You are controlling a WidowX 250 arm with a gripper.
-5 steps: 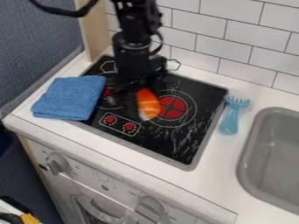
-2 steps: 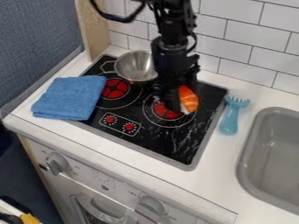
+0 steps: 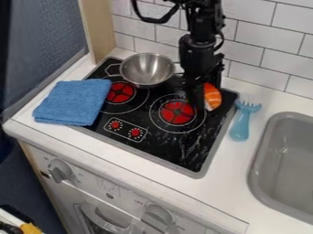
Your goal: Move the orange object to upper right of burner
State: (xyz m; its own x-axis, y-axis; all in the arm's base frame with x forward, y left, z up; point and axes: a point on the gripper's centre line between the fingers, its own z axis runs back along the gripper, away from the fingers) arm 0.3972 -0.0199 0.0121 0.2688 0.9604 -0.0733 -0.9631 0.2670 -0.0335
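Orange sushi [image 3: 212,97], held in the hand [image 3: 201,98], has shifted to upper right of the right burner [image 3: 177,113].

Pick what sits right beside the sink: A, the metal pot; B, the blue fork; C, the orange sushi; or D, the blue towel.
B: the fork lies on the strip of counter between the stove and the sink.

No legible txt; marks [image 3: 109,186] on oven ctrl panel [image 3: 89,179] too small to read.
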